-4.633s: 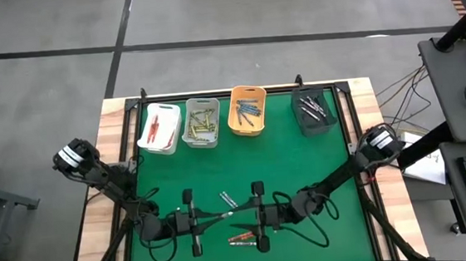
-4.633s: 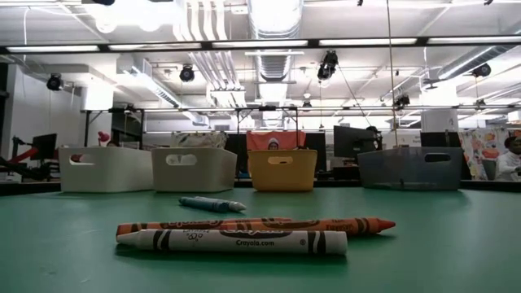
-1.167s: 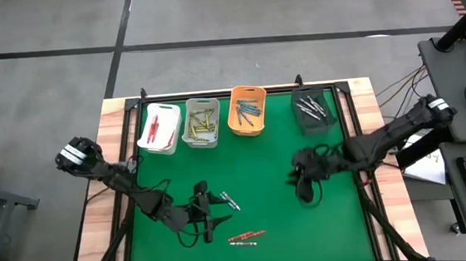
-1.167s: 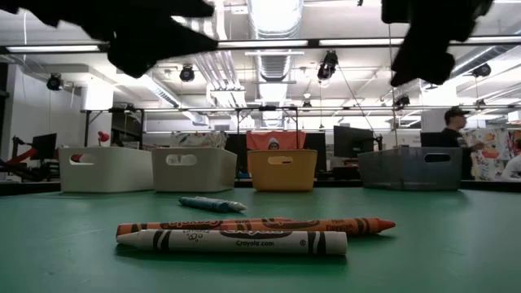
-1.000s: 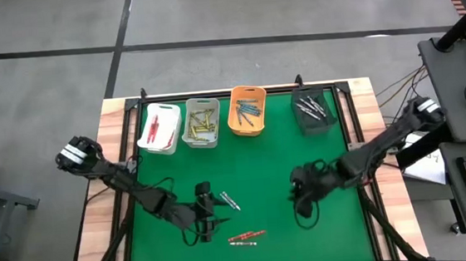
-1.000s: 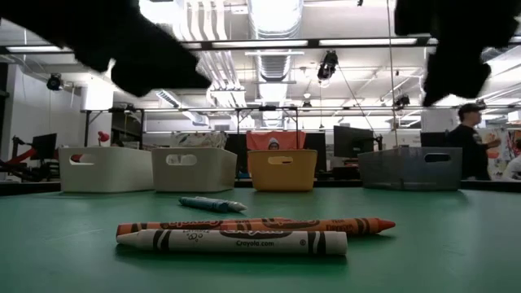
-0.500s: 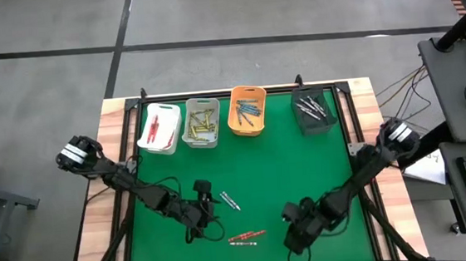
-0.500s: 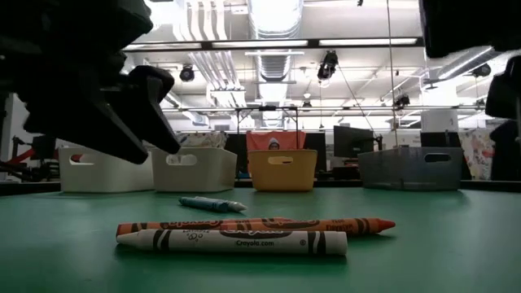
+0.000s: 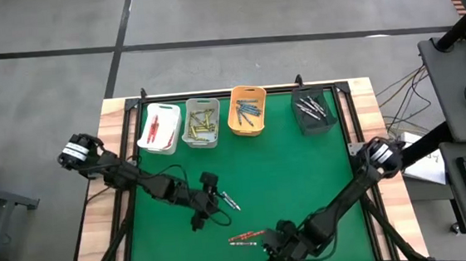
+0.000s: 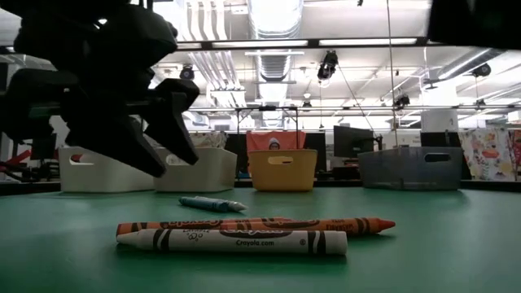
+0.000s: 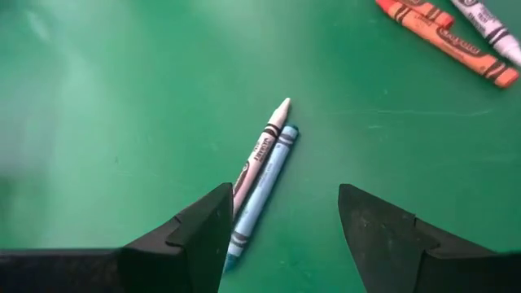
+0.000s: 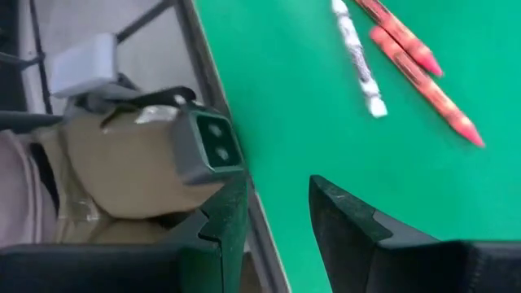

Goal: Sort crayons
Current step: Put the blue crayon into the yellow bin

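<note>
Four bins line the far edge of the green tabletop, with crayons in each, while loose crayons lie near its front. The left gripper hovers with jaws spread wide and empty just beside a blue and pale pair; the right gripper, jaws parted and empty, sits at the front edge beside a grey and two orange-red ones. Beyond the tabletop the low view shows a workshop with ceiling strip lights, pipes and monitors.

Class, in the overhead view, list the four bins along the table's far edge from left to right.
White bin → grey bin → orange bin → black bin.
</note>
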You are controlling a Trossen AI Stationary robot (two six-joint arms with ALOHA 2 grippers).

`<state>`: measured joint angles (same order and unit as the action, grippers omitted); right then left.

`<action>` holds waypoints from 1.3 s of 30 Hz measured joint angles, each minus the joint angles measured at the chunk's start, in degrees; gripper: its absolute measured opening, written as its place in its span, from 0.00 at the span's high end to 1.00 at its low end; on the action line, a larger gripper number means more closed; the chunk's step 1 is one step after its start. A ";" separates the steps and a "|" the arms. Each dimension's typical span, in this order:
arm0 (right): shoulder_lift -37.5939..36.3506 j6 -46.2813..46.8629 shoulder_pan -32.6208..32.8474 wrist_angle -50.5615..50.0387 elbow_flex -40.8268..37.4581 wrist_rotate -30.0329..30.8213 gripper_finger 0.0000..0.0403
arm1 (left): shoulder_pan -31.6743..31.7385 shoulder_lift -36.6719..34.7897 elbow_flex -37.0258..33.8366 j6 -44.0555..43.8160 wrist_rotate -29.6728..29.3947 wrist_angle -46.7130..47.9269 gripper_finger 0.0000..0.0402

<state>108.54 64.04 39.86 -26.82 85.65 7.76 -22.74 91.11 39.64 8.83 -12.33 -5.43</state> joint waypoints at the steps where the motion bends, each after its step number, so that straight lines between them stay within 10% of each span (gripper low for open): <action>1: 0.53 -0.60 0.00 0.22 1.03 0.25 0.69 | 0.38 0.00 0.00 0.89 0.29 -0.02 0.49; 39: 3.01 -7.86 -0.02 -0.28 5.13 5.78 0.69 | 4.36 6.99 0.02 1.13 6.68 -3.92 0.59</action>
<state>111.55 56.18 39.83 -27.09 90.78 13.54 -18.38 98.10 39.65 9.96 -5.65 -9.35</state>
